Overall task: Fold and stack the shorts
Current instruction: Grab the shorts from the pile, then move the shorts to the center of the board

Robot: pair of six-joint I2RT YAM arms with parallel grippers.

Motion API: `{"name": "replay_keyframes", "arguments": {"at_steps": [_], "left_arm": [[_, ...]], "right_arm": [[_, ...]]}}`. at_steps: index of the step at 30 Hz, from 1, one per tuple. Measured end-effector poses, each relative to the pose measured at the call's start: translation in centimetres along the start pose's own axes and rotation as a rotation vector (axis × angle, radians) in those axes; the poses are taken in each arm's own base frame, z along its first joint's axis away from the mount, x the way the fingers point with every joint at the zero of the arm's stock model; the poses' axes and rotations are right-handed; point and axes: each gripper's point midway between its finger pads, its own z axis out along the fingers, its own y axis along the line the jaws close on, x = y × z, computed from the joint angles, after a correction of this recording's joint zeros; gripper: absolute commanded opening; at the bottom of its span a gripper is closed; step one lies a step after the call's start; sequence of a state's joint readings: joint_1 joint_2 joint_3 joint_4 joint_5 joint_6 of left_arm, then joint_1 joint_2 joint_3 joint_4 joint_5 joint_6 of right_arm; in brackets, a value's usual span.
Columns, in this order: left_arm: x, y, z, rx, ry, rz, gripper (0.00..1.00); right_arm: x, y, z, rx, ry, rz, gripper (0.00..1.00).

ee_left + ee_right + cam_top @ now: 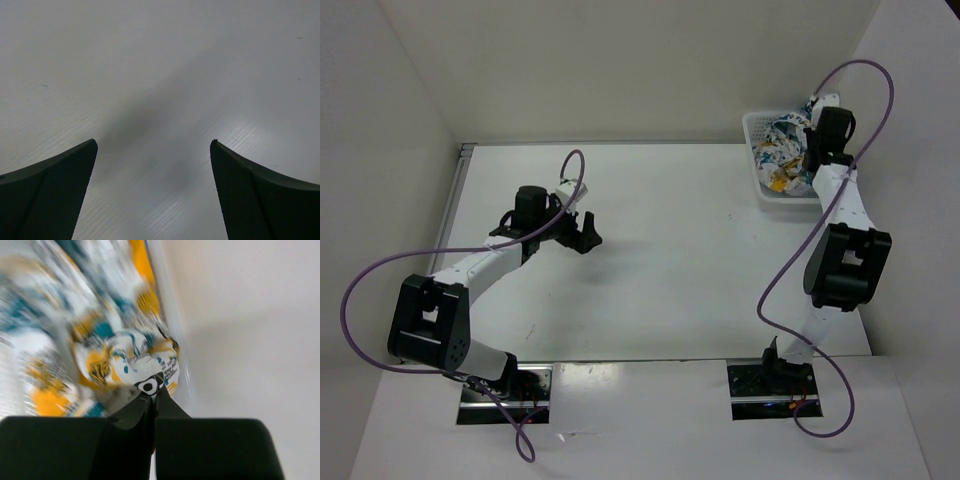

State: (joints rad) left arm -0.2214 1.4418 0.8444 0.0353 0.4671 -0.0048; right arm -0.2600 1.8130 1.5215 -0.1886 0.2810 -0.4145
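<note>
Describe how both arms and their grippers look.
The left arm and right arm have white tubular links, boxy black joint housings and a looping purple cable each. The left gripper and right gripper have black, tapering fingers.

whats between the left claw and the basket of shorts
Nothing; the top view shows only bare table between the left claw and the basket holding the shorts.
</note>
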Motion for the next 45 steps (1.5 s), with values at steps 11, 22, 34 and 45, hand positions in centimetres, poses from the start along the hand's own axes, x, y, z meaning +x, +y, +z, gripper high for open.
{"name": "replay_keyframes", "arguments": {"at_steps": [11,22,34,45], "left_arm": [[-5.7,2.7,-2.5,-0.205,-0.189,0.085,1.00],[-10.4,10.2,-11.9,-0.548,-0.398,0.060,1.00],[-8.2,9.8,-13.4,-0.566,-0.384,0.044,1.00],[-6.3,10.3,-17.5,-0.644,-0.408,0.015,1.00]], "right_arm": [[-32.9,4.7,-24.6,-0.223,-0.807,0.160,0.00],[-34.4,13.6,-37.9,-0.761,-0.897,0.298,0.09],[2.2,29.7,-20.4,-0.818,0.104,-0.227,1.00],[-3.4,41.5,-37.8,-1.158,-0.366,-0.512,0.96]]}}
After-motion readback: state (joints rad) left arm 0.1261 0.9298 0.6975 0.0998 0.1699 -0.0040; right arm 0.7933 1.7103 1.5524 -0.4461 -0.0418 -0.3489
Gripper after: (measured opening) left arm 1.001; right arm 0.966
